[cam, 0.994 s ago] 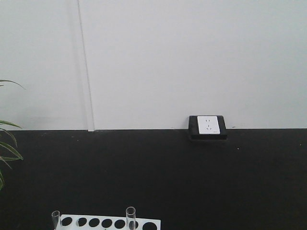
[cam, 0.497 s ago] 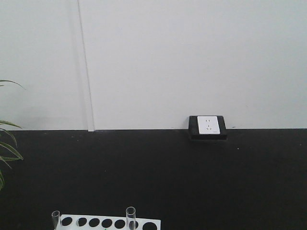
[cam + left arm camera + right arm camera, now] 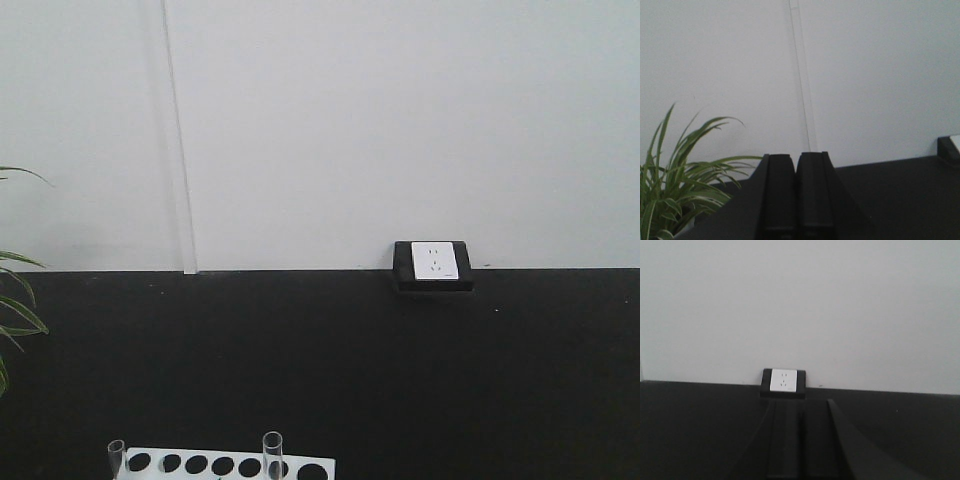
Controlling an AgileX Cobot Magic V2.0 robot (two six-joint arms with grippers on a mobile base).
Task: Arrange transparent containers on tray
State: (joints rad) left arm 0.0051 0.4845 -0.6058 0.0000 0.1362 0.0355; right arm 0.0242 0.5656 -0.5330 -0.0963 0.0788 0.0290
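- Nothing has shifted since a second ago: my left hand (image 3: 796,161) stays with fingers pressed together, holding nothing.
- Right hand (image 3: 801,410) looks closed and empty, though it's dim.
- Two test tubes (image 3: 272,450) stand in the white rack (image 3: 296,464); wall socket (image 3: 434,262) beyond.

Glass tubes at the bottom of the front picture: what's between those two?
Between the left tube and the right tube lies the white rack, showing a row of empty round holes and no further tube. Only the front view shows it.
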